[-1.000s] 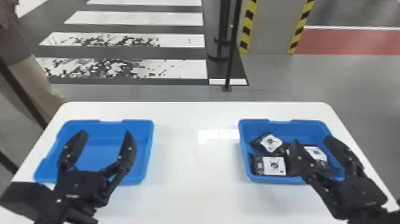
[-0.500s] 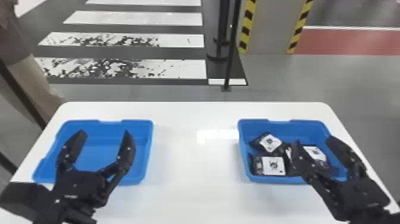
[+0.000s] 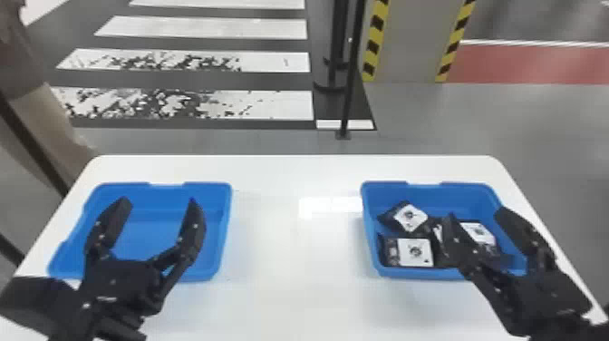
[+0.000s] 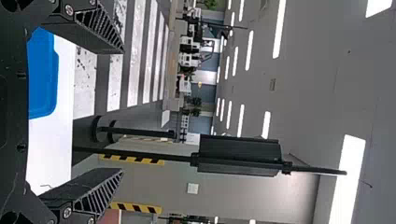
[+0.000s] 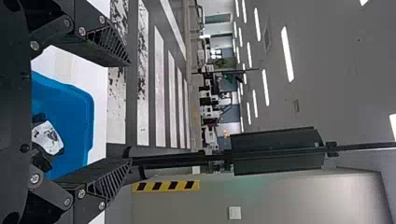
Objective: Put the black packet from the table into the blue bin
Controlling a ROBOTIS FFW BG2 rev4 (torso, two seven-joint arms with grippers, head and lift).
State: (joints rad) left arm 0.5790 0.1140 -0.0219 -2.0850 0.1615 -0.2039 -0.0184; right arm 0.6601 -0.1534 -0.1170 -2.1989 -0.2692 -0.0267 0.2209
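Observation:
My left gripper (image 3: 156,211) is held above the left blue bin (image 3: 224,231), its fingers wide apart with nothing between them. Over the right part of the right blue bin (image 3: 370,240), my right gripper (image 3: 476,215) also stands open and empty. Several black packets with white labels lie inside that right bin, among them one packet (image 3: 410,217) toward the back and another packet (image 3: 408,252) at the front left. In the left wrist view the left gripper (image 4: 123,112) is spread; so is the right gripper (image 5: 130,112) in the right wrist view, with a packet (image 5: 46,137) in the bin beyond.
The white table (image 3: 294,254) carries both bins, with its bare middle between them. Behind it stand a black pole (image 3: 351,81) and a pillar with yellow-black striped edges (image 3: 403,45).

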